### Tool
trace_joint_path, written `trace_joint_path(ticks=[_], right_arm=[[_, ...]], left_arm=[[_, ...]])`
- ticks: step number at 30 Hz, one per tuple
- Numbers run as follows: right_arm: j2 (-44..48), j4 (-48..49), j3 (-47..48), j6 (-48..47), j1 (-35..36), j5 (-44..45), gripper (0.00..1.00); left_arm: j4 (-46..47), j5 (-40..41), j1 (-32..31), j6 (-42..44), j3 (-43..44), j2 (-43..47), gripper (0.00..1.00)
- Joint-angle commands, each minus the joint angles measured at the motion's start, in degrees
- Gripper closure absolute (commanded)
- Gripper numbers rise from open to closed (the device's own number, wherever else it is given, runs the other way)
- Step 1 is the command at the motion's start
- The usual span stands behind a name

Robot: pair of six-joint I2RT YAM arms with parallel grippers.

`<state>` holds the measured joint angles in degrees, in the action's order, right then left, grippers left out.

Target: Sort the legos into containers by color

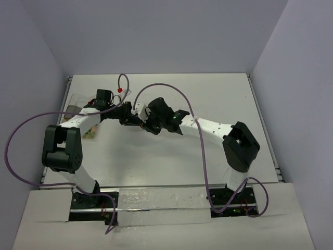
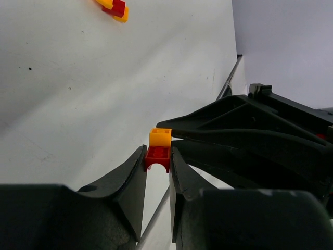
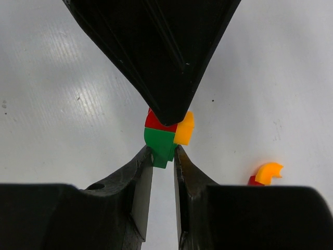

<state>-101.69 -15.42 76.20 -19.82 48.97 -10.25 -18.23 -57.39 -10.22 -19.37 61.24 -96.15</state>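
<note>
Both grippers meet above the middle of the table on one joined cluster of legos. In the left wrist view, my left gripper [image 2: 157,162] is shut on a red brick [image 2: 157,155] with a yellow brick [image 2: 160,137] stuck on its far side. In the right wrist view, my right gripper [image 3: 163,154] is shut on a green brick [image 3: 160,141] that joins the same red brick [image 3: 153,121] and yellow brick [image 3: 185,128]. In the top view, the left gripper [image 1: 133,119] and right gripper [image 1: 150,124] stand tip to tip. The containers [image 1: 75,102] lie at the left edge, partly hidden under the left arm.
A loose orange and red pair of legos [image 3: 267,174] lies on the table right of the right gripper. Another red and yellow clump [image 2: 115,7] shows at the top of the left wrist view. Purple cables [image 1: 171,88] loop over both arms.
</note>
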Motion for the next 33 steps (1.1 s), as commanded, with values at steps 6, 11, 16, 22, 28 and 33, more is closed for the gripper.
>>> trace_joint_path(ticks=[6,11,16,22,28,33], right_arm=[[3.71,4.40,1.30,0.32,-2.66,3.48,1.00],[3.40,4.70,1.67,0.57,-3.70,3.98,1.00],[3.60,4.70,1.32,0.48,-4.50,4.19,1.00],[3.45,4.70,0.93,1.39,-4.57,3.24,1.00],[3.08,4.41,1.41,2.09,-4.59,2.66,1.00],[3.21,4.00,1.27,2.23,-4.63,2.65,1.00]], left_arm=[[-9.47,2.68,3.89,12.00,-1.72,0.22,1.00],[-12.25,2.80,6.17,14.61,-2.35,0.53,1.00],[-14.82,5.22,9.97,17.19,0.33,2.05,1.00],[-12.47,25.78,19.73,18.04,17.27,2.28,0.99],[-6.44,38.06,23.49,21.88,22.72,-1.69,0.96],[-5.94,40.74,24.81,22.31,27.55,-8.85,0.90]])
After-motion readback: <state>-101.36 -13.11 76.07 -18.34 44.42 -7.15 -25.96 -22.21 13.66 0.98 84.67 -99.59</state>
